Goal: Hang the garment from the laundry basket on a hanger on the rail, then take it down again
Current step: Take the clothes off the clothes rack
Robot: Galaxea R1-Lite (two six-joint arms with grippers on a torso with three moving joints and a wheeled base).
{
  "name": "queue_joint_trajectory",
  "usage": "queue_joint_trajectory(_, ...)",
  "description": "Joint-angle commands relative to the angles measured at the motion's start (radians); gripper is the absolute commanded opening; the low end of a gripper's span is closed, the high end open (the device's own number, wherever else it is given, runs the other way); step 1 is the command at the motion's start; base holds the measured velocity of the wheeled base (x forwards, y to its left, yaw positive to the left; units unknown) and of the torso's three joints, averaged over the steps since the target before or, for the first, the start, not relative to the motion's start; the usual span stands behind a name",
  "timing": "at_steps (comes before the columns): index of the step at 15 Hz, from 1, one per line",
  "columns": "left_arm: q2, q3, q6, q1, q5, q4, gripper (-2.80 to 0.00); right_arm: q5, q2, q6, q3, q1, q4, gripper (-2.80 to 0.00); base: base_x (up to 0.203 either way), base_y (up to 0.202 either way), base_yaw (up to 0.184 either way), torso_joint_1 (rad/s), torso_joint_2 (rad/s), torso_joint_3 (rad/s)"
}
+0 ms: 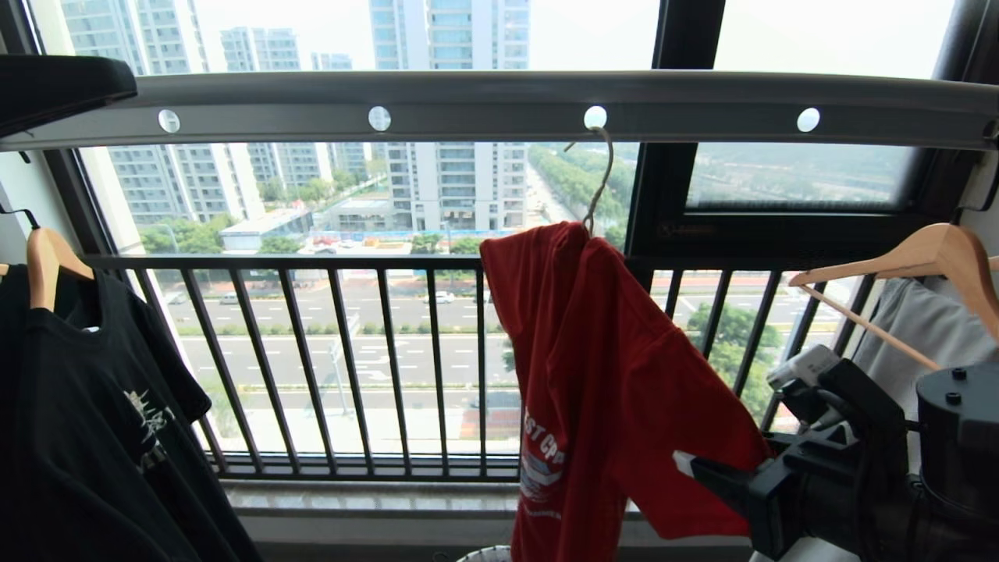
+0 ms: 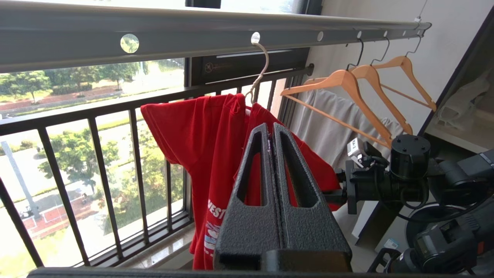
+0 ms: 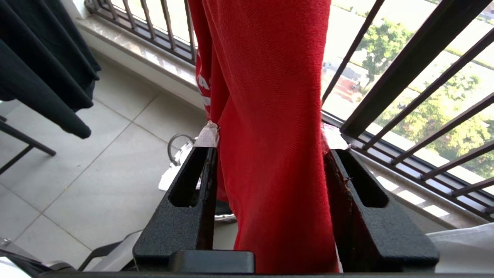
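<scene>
Hidden under the red short-sleeved T-shirt (image 1: 609, 375): all of the thin cream wire hanger (image 1: 599, 176) but its hook. White lettering half-folded, unreadable; hem cut off at bottom edge.

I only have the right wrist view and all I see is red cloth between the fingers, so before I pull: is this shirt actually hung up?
Observer: Yes. In the head view the garment hangs on the hanger, whose hook goes through a hole in the rail.
Operator: Is the other arm holding any of it?
Observer: No. The left gripper is shut with nothing between its fingers and points toward the garment.
Operator: Anything on the rail beside it that I could snag?
Observer: To the robot's right hang wooden hangers, one carrying a pale grey garment, close behind the right arm.
</scene>
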Motion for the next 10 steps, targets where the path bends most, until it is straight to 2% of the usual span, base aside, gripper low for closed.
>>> queue_joint_trajectory(1, 0.003, 0.0, -0.002, 0.0, -0.003, 0.0, -2.8, -0.001, -0.044, 0.0, 0.024, -0.001, -0.002, -2.8, 0.0, 0.0, 0.0, 0.0, 0.0, 0.0)
queue_joint_trajectory(10, 0.004, 0.0, -0.004, 0.0, -0.004, 0.002, -2.8, -0.006, -0.101, 0.0, 0.144, -0.008, 0.008, -2.8, 0.0, 0.0, 0.0, 0.0, 0.0, 0.0)
